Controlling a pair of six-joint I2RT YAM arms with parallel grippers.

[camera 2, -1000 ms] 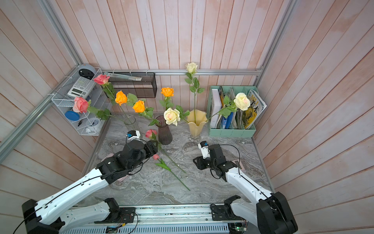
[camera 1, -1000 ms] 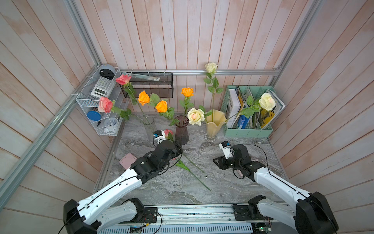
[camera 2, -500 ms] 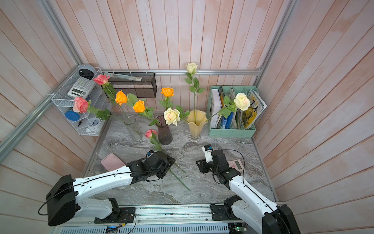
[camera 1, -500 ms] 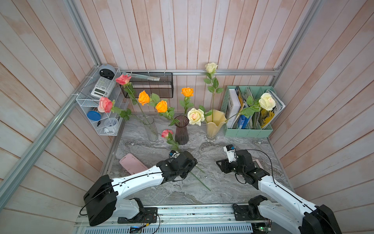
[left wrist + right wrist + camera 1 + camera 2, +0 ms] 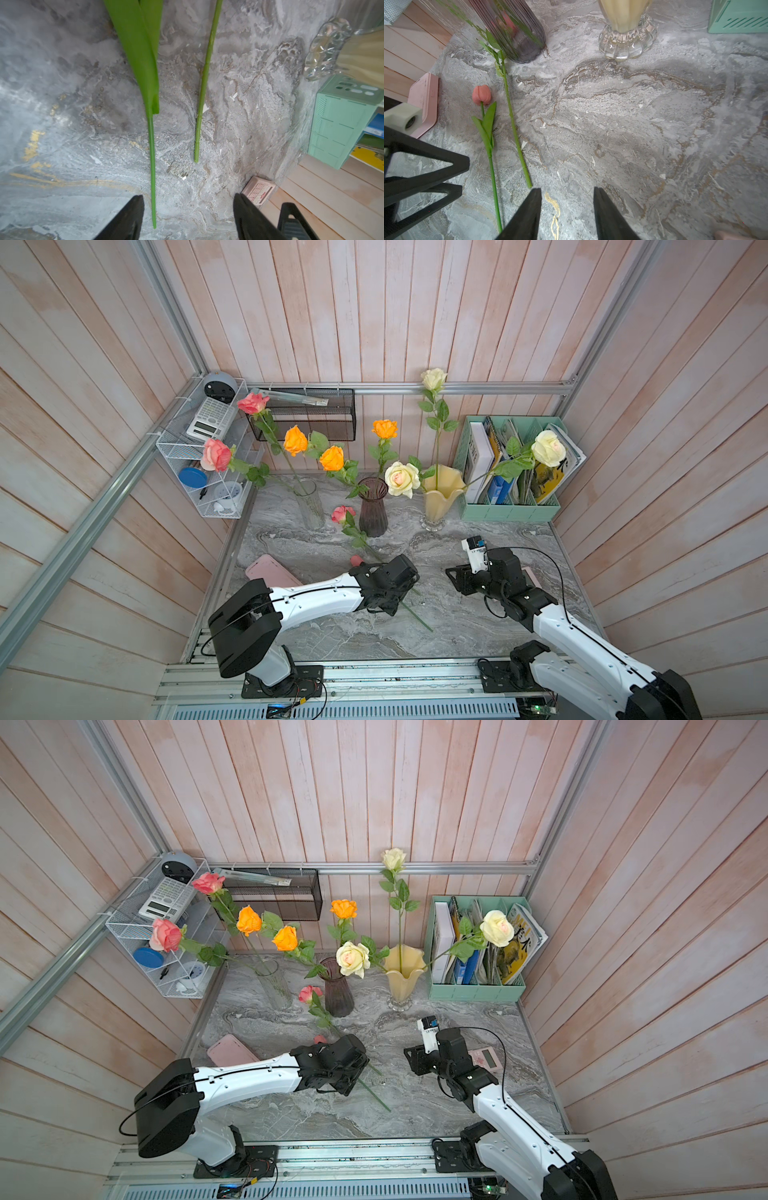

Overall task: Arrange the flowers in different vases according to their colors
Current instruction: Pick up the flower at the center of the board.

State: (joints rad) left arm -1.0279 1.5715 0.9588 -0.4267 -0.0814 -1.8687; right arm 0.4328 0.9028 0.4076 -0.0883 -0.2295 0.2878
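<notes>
The left pincer [image 5: 188,195] hangs low over the grey tabletop [image 5: 478,626] with its two fingers wide apart and nothing held. In the left wrist view, the thin green stem of a pink tulip [image 5: 481,95] shows between them, close to one finger. One pink rose [image 5: 344,514] lies flat on the tabletop beside the tulip, its bloom between the clear vase [image 5: 309,506] and the dark purple vase [image 5: 373,510], and the right pincer [image 5: 567,188] is open too, with nothing in it.

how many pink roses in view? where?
3. Two stand in the clear vase: rear pink rose, front pink rose. The fallen pink rose lies on the table beside the purple vase. Excludes the pink tulip. None look hidden.
</notes>
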